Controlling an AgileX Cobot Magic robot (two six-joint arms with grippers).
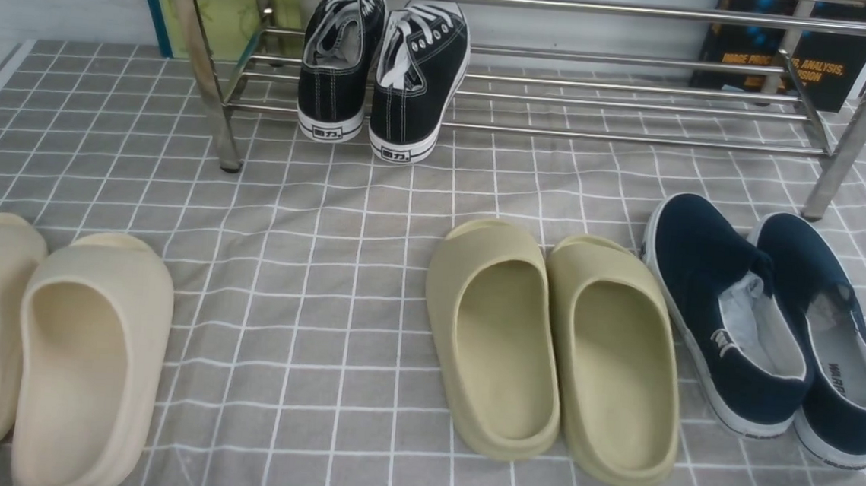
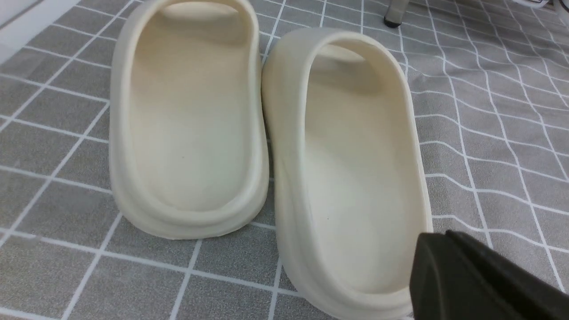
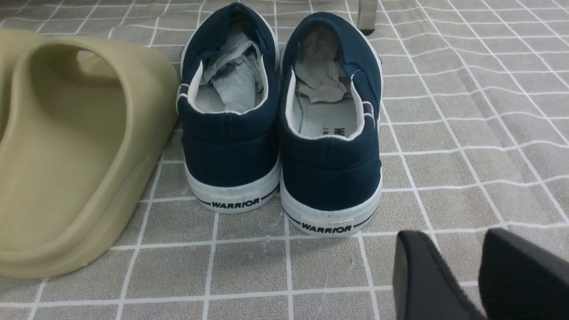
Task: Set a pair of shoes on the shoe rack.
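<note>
Sneakers (image 1: 380, 71): both sit side by side on the lower bars of the rack (image 1: 541, 3), toward its left end, heels facing the robot and overhanging the front bar slightly. Judged from this, the placing looks done; little or nothing is left beyond keeping the arms clear.

Left gripper (image 2: 480, 280): only 1 dark mass shows in its wrist view, no gap visible; jaws together, holding nothing. Just ahead of the jaws, the cream slippers (image 2: 266, 133), a touching pair on the counter (image 1: 313, 212).

Right gripper (image 3: 462, 275): 2 dark fingers with a narrow gap of cloth showing between them; jaws slightly apart, empty. Directly ahead of the jaws, the navy slip-ons (image 3: 280, 124), heels toward the camera, paper stuffed inside. Beside those, an olive slipper (image 3: 75, 146).

Neither arm shows in the front view. The sneakers are well apart from both sets of jaws.
</note>
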